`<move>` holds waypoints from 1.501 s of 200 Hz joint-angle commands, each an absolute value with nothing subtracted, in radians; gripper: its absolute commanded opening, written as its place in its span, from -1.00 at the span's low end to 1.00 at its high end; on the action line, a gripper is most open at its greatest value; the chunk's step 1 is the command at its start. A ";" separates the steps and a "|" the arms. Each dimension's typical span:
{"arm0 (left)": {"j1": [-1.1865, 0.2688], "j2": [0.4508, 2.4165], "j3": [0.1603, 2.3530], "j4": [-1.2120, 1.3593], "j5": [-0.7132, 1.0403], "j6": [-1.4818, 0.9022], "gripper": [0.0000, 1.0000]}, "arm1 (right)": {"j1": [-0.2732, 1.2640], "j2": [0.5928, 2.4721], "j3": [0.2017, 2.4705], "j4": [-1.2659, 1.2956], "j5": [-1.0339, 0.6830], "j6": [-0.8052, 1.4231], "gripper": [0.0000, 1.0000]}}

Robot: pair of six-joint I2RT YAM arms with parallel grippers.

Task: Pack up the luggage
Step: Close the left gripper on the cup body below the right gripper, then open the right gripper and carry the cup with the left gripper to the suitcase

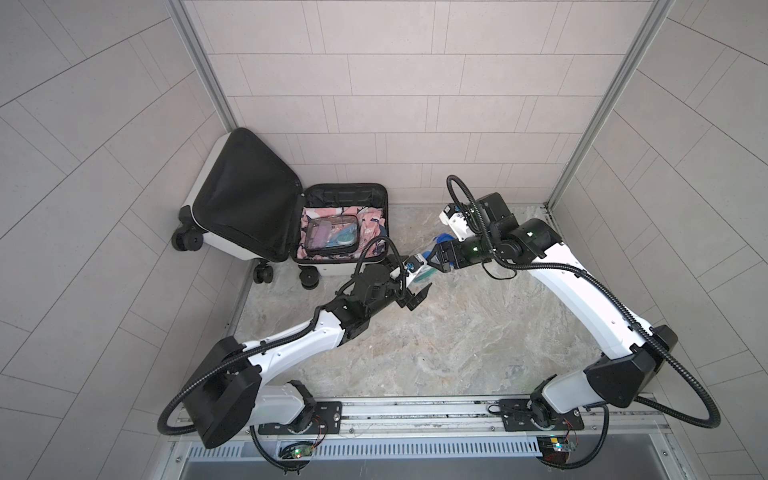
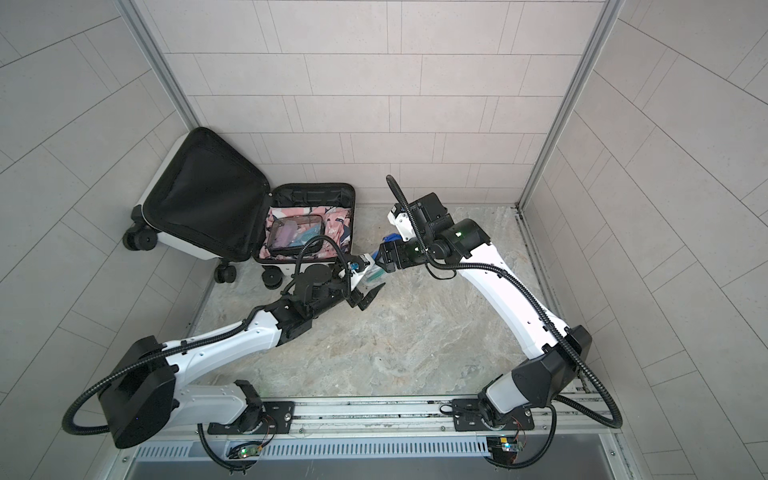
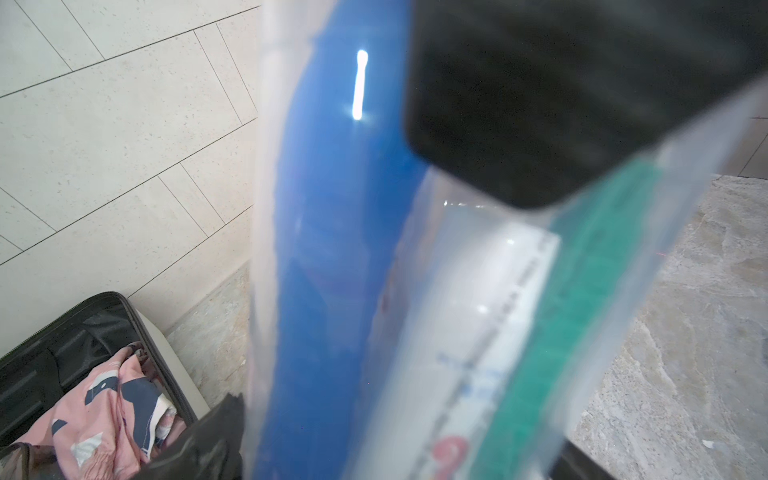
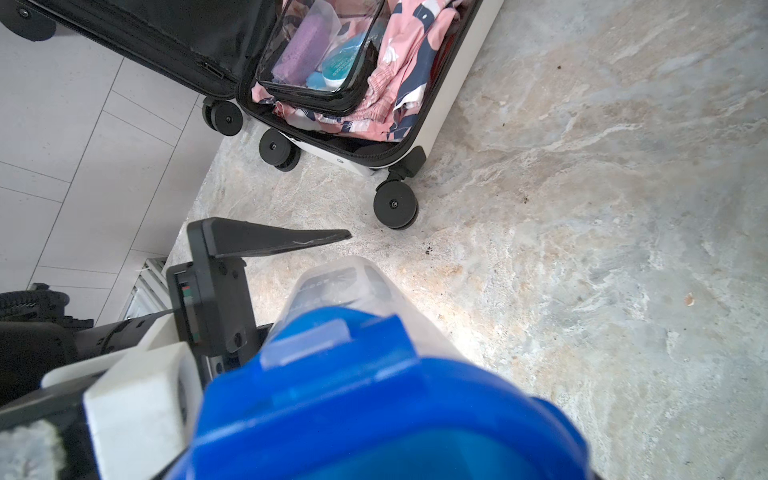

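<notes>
White hard shell, black lining: in both top views the luggage [image 1: 257,199] [image 2: 216,195] sits open in the rear left corner of the tabletop [image 1: 415,353].
- Base half lies flat, opening up. Its long axis runs from the black wheels at the near end toward the back wall.
- Lid swung out to the left, tilted up against the left wall, lining facing up.
- Base holds pink patterned clothing [image 1: 370,224] with a clear pouch [image 1: 332,237] on top.
- Left gripper [image 1: 417,274] [image 2: 368,276] is near the base's near right corner, jaws wide apart.
- Right gripper [image 1: 432,259] [image 2: 380,259] reaches in from the right, jaws clamped on a clear packet [image 1: 422,272] [image 2: 372,274]. The luggage lies left of both.

Left wrist view: the packet [image 3: 457,311], blue and green inside, fills the frame between the spread jaws. A corner of the luggage [image 3: 83,332] shows beyond, with pink cloth inside.

Right wrist view: the packet's blue end [image 4: 374,395] is close and blurred. Past it stands the luggage [image 4: 440,91], wheels toward the camera, with the pouch on the clothing. One open left jaw shows beside the packet, apart from the suitcase.
</notes>
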State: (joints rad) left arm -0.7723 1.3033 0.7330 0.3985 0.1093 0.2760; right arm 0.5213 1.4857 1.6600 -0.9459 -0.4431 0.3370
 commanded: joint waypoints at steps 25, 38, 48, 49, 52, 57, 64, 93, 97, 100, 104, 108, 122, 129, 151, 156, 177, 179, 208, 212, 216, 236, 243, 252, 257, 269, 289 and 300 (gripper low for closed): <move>-0.775 1.307 0.766 0.419 0.118 0.309 0.87 | 0.521 1.458 1.656 -0.900 -0.497 0.343 0.55; -0.775 1.302 0.763 0.421 0.117 0.308 0.79 | 0.520 1.460 1.658 -0.900 -0.498 0.344 0.55; -0.775 1.296 0.762 0.423 0.116 0.308 0.74 | 0.520 1.464 1.659 -0.900 -0.500 0.345 0.55; -0.775 1.296 0.761 0.422 0.117 0.308 0.73 | 0.520 1.464 1.660 -0.900 -0.500 0.344 0.55; -0.776 1.293 0.761 0.423 0.116 0.308 0.71 | 0.520 1.465 1.660 -0.900 -0.500 0.345 0.55; -0.776 1.290 0.760 0.424 0.116 0.307 0.68 | 0.520 1.467 1.659 -0.900 -0.501 0.345 0.55; -0.775 1.286 0.760 0.425 0.117 0.304 0.63 | 0.520 1.470 1.659 -0.901 -0.501 0.346 0.55; -0.775 1.273 0.761 0.414 0.125 0.301 0.47 | 0.521 1.480 1.663 -0.900 -0.510 0.356 0.55; -0.775 1.272 0.762 0.410 0.126 0.300 0.44 | 0.520 1.482 1.664 -0.900 -0.511 0.357 0.55; -0.776 1.271 0.763 0.408 0.125 0.302 0.42 | 0.521 1.482 1.665 -0.900 -0.511 0.357 0.55; -0.775 1.269 0.761 0.406 0.125 0.302 0.40 | 0.520 1.483 1.664 -0.900 -0.511 0.356 0.55; -0.775 1.270 0.762 0.402 0.126 0.303 0.37 | 0.521 1.484 1.664 -0.900 -0.511 0.357 0.55; -0.775 1.267 0.762 0.390 0.127 0.309 0.24 | 0.517 1.485 1.666 -0.900 -0.512 0.364 0.58; -0.775 1.264 0.762 0.382 0.128 0.315 0.18 | 0.517 1.484 1.666 -0.900 -0.512 0.368 0.61; -0.775 1.254 0.757 0.367 0.129 0.326 0.06 | 0.508 1.482 1.673 -0.899 -0.513 0.380 0.68; -0.775 1.252 0.755 0.365 0.129 0.325 0.05 | 0.506 1.481 1.676 -0.898 -0.515 0.383 0.70; -0.775 1.244 0.756 0.347 0.137 0.331 -0.03 | 0.495 1.479 1.688 -0.894 -0.519 0.400 0.84; -0.775 1.242 0.755 0.346 0.138 0.332 -0.04 | 0.495 1.479 1.690 -0.892 -0.520 0.401 0.86; -0.775 1.242 0.757 0.323 0.147 0.339 -0.12 | 0.493 1.477 1.706 -0.867 -0.524 0.431 0.99; -0.775 1.242 0.756 0.320 0.147 0.340 -0.13 | 0.494 1.477 1.709 -0.862 -0.523 0.436 0.99; -0.775 1.241 0.758 0.317 0.147 0.341 -0.14 | 0.493 1.477 1.712 -0.860 -0.523 0.443 0.99; -0.775 1.243 0.757 0.308 0.147 0.347 -0.17 | 0.492 1.474 1.727 -0.847 -0.508 0.473 0.99; -0.775 1.243 0.757 0.308 0.146 0.347 -0.18 | 0.492 1.470 1.729 -0.840 -0.498 0.480 0.99; -0.775 1.243 0.755 0.308 0.146 0.348 -0.20 | 0.490 1.464 1.732 -0.831 -0.484 0.488 0.99; -0.776 1.242 0.756 0.307 0.146 0.346 -0.21 | 0.487 1.461 1.733 -0.826 -0.479 0.492 0.99; -0.775 1.245 0.755 0.308 0.145 0.343 -0.22 | 0.477 1.449 1.735 -0.812 -0.467 0.508 0.99; -0.775 1.247 0.752 0.318 0.131 0.325 -0.26 | 0.450 1.417 1.739 -0.797 -0.436 0.534 0.99; -0.775 1.246 0.747 0.332 0.113 0.310 -0.26 | 0.432 1.389 1.737 -0.787 -0.409 0.541 0.99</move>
State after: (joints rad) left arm -0.7727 1.2678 0.7345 0.2676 0.1284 0.3218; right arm 0.4629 1.4700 1.7111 -0.8314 -0.4725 0.5026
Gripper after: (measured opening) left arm 0.702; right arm 0.996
